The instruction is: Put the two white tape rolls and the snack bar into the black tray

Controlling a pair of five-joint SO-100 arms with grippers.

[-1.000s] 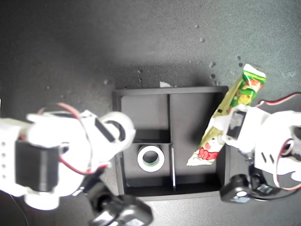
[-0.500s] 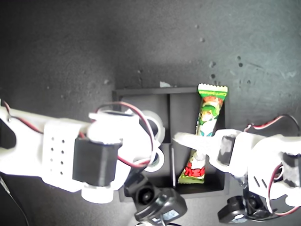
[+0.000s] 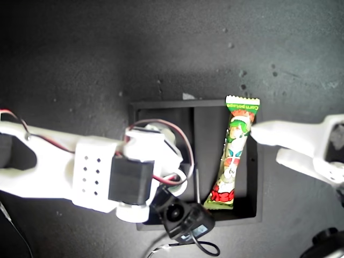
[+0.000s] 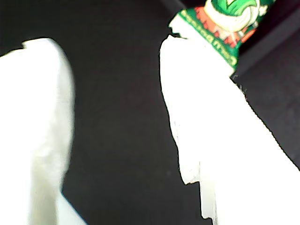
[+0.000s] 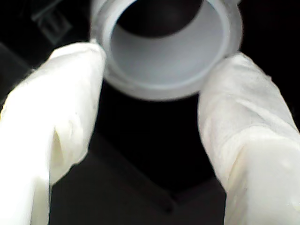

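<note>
Claw point(image 5: 154, 89) of mine, second, pinches smooth round tape roll point(image 5: 165, 44).

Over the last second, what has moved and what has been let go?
The snack bar swung upright and dropped into the black tray's long compartment; my first gripper let it go and drew back toward the exterior view's right. My second gripper, gripping a tape roll, moved over the tray. The tray stayed put.
</note>
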